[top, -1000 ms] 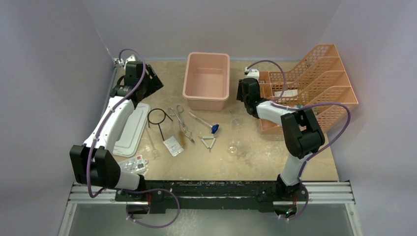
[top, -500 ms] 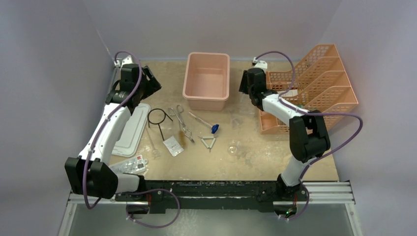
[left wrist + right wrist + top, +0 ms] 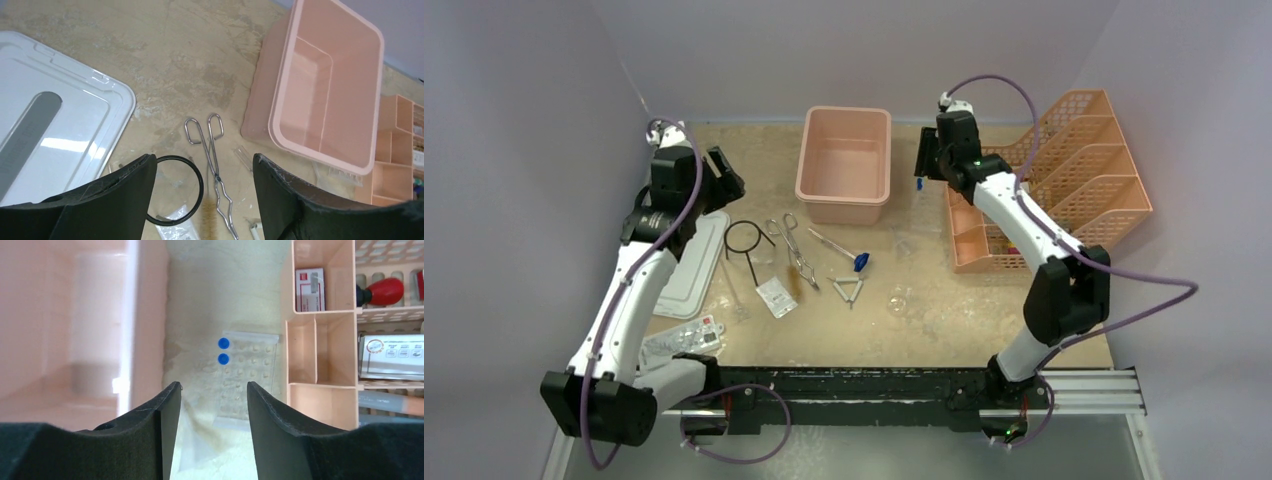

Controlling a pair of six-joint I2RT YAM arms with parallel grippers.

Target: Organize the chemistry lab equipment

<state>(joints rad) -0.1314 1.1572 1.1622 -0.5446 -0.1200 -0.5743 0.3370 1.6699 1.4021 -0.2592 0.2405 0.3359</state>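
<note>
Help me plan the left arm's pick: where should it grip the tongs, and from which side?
Probably take the tongs at the narrow crossing just past the finger loops, from straight above, jaws across it. They lie flat on the table, and both legs meet there.

In the top view we look down from high on the whole worktop [image 3: 944, 300]. The left wrist view looks steeply down past the left tool [image 3: 202, 172], nearer; it shares the pink tub [image 3: 320, 95] and the tongs [image 3: 216, 172] with the top view. The right wrist view looks straight down, close, between tub and orange rack [image 3: 302, 355], upper right in the top frame.
</note>
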